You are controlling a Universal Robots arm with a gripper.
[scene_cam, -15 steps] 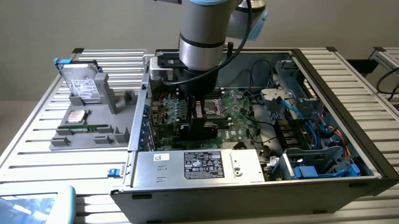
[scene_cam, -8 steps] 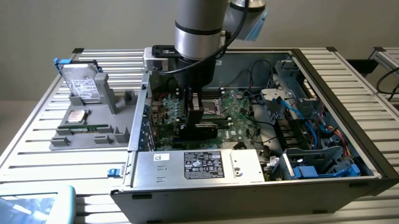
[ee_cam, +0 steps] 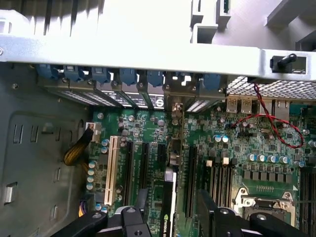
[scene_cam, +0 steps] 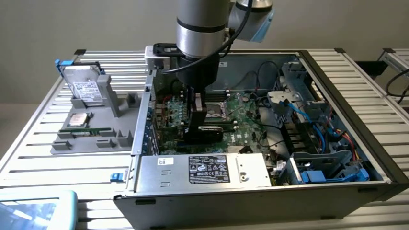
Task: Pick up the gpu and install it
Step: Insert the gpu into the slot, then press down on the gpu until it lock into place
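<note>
We saw the gripper (ee_cam: pixel 170 210) inside the open computer case (scene_cam: pixel 332 72), jaws spread wide astride the upright gpu (ee_cam: pixel 168 207), above the motherboard (ee_cam: pixel 237 143).

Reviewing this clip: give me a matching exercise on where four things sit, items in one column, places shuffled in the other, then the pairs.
Items:
1. gpu
2. hard drive
3. memory stick
4. power supply

Places:
A. standing upright in the grey holder
B. lying flat on the grey holder
C. on edge on the motherboard, under the gripper
D. along the case's near edge

Pairs: 1-C, 2-A, 3-B, 4-D
</note>
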